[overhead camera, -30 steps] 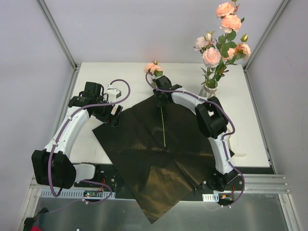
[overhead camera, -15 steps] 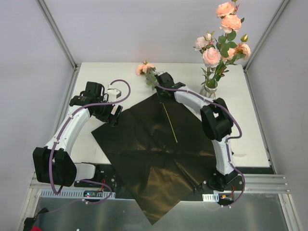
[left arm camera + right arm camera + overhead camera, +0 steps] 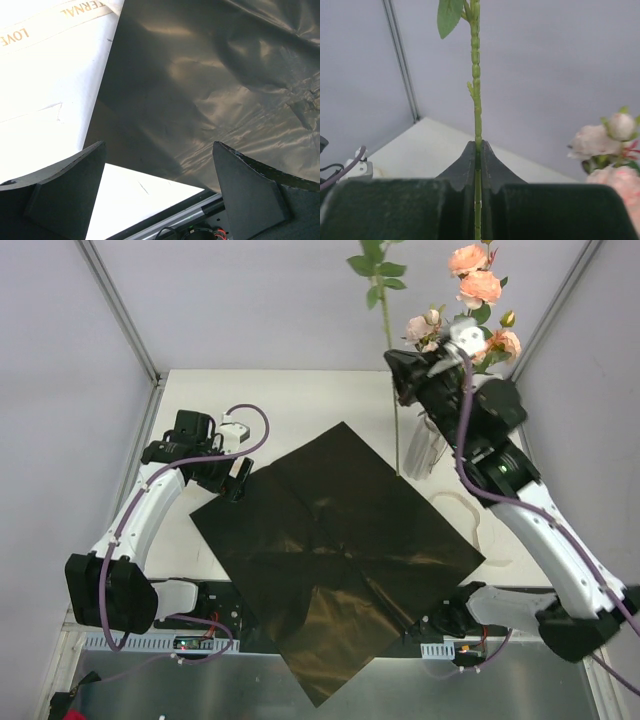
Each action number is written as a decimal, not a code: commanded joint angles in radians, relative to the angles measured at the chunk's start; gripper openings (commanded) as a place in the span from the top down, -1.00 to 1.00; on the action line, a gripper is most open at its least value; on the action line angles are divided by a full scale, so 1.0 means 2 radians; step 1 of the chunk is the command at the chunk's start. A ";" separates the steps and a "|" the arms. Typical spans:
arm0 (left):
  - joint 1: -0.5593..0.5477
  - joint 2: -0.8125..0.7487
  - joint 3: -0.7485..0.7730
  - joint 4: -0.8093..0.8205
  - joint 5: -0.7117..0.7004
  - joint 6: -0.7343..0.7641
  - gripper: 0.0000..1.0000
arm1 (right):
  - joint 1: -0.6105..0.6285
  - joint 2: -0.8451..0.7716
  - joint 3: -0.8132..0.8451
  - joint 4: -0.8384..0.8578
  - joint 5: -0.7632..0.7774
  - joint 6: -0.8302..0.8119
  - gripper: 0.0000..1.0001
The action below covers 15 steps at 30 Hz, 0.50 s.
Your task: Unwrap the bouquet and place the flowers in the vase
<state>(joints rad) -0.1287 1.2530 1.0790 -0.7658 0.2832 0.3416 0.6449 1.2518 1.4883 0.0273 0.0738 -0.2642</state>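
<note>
White arms (image 3: 148,508), black joints (image 3: 108,590), purple cables (image 3: 252,428)

White table (image 3: 262,390) enclosed by pale grey walls (image 3: 250,300) and metal posts (image 3: 119,310).

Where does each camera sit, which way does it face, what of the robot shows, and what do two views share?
Top external: high behind the bases, looking down on the table, black paper and roses; both arms show.
Left wrist: on the left arm, looking down at the black paper and ribbon; open left jaws frame the bottom.
Right wrist: on the right arm, facing along the stem toward the back wall; right jaws shut on it.
Shared: top and left wrist both show the black paper.
</note>
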 commanded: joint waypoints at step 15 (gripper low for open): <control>0.008 -0.001 0.030 0.001 0.024 -0.006 -0.74 | -0.137 -0.100 -0.144 0.348 0.160 -0.092 0.99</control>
<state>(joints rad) -0.1223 1.2434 1.0878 -0.7666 0.2913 0.3393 0.4179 0.9970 1.1793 0.5293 0.3214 -0.4721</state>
